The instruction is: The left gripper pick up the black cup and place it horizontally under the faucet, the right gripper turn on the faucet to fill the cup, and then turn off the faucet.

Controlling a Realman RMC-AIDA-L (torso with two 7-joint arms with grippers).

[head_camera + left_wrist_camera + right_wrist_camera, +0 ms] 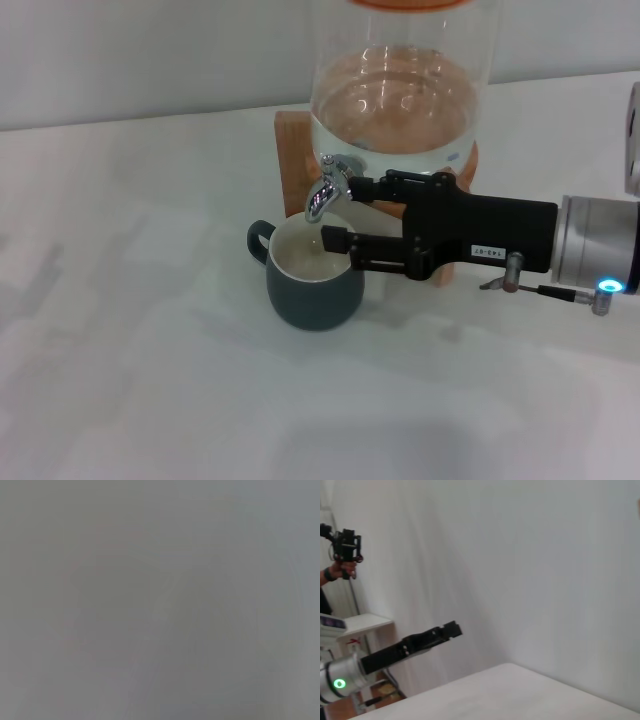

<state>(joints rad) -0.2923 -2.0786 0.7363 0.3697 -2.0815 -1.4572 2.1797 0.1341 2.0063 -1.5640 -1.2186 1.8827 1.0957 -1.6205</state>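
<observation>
The dark grey-green cup [316, 287] stands upright on the white table [130, 330], its cream inside directly under the spout and its handle pointing left. The chrome faucet [325, 195] juts from the clear glass water dispenser [400, 90]. My right gripper [341, 213] reaches in from the right with its fingers apart. The upper finger [362, 187] is at the faucet's lever and the lower finger [340, 240] lies over the cup's rim. My left gripper [451, 629] shows only in the right wrist view, held in the air far from the cup. The left wrist view is blank grey.
The dispenser sits on a wooden stand [293, 150] and holds water. In the right wrist view a person's hand [342, 567] holds a device at the far side, beside a small white table [365, 622].
</observation>
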